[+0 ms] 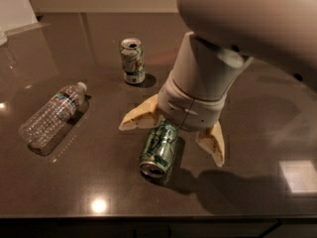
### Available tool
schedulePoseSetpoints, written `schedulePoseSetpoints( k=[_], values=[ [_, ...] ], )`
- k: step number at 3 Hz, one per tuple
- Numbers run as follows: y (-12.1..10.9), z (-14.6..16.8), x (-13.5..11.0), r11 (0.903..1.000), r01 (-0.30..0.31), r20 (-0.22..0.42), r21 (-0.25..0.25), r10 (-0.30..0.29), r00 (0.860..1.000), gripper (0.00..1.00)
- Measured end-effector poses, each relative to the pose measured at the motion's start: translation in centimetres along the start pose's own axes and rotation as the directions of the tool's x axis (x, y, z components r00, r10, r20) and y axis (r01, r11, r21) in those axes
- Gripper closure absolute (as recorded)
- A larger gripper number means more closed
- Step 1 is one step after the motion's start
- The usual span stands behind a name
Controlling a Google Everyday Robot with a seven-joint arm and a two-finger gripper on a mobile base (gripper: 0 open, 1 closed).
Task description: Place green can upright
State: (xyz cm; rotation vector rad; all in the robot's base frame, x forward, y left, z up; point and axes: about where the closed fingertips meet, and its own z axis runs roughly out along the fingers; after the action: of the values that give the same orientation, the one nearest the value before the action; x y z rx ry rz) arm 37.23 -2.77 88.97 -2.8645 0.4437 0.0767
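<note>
The green can (pixel 158 150) lies on its side on the dark table (pixel 99 182), its silver end facing the near edge. My gripper (pixel 171 135) hangs right over the can's far end, open. One pale finger (pixel 138 118) points left of the can and the other finger (pixel 213 144) stands to its right. The can's far end is hidden under the wrist. The fingers are apart from the can.
A white can with green and red marks (pixel 132 60) stands upright at the back. A clear plastic water bottle (pixel 52 114) lies on its side at the left. The table's near edge runs along the bottom.
</note>
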Motion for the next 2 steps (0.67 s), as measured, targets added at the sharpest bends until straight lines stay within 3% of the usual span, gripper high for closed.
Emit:
schedulePoseSetpoints(
  k=[1,2],
  values=[
    [-0.1,2.4,-1.3,0.9942,0.085,-0.017,-0.065,-0.086,0.996,0.0],
    [-0.6,4.4,-1.7,0.9873,0.093,-0.076,-0.129,-0.103,0.992,0.0]
  ],
)
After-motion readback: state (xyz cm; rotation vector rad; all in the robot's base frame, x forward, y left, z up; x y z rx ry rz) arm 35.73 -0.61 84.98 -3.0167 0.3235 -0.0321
